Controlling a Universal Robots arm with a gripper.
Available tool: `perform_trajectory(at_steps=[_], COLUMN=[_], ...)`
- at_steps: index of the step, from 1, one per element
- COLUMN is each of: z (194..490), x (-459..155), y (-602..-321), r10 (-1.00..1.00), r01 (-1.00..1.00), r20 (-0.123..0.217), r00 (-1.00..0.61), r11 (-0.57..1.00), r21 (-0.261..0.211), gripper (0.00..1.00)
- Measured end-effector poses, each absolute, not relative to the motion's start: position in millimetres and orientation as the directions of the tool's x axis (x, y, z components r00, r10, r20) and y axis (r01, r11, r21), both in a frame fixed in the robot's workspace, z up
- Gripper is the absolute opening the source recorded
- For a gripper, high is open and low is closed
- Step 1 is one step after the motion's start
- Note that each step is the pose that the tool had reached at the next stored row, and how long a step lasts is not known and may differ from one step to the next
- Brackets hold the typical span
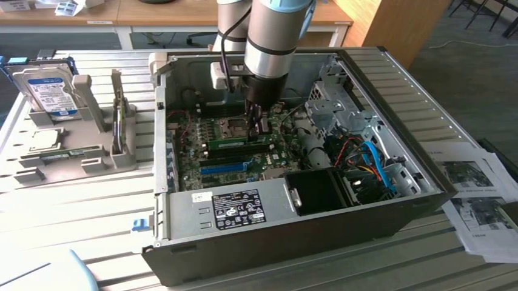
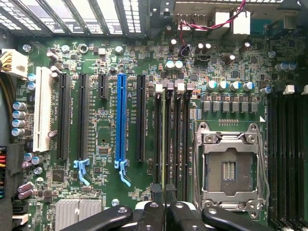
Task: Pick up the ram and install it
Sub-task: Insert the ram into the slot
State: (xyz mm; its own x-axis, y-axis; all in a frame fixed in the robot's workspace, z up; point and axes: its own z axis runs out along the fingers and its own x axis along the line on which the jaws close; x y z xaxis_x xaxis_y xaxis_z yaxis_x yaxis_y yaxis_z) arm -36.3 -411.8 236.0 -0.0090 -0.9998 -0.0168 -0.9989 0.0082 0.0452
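End effector (image 1: 261,130) lowered into the open computer case (image 1: 421,200), its fingers (image 2: 158,199) clenched to a narrow gap on the ram (image 1: 227,144), which stands on edge among the memory slots. Exterior view: green side of the ram; a power supply (image 1: 235,206) whose black-and-white label is too small to read; a hard drive (image 1: 48,91) with a white-and-blue label in a grey holder on the bench (image 1: 81,206) at that view's left; printed sheets (image 1: 477,182) at its right. Wrist view: end effector (image 2: 166,197) at the slot ends, between the blue slot (image 2: 121,118) and the empty processor socket (image 2: 231,168); the board lettering is illegible.
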Motion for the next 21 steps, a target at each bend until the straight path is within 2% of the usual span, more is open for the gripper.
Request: perform_trajectory(at_steps=[21], z=[232.4], x=[-37.3], y=[-412.1], r10=[-1.000], r01=[-0.999], r20=[-0.017], r00=[-0.011], r11=[0.010], r21=[0.045], gripper=[0.11])
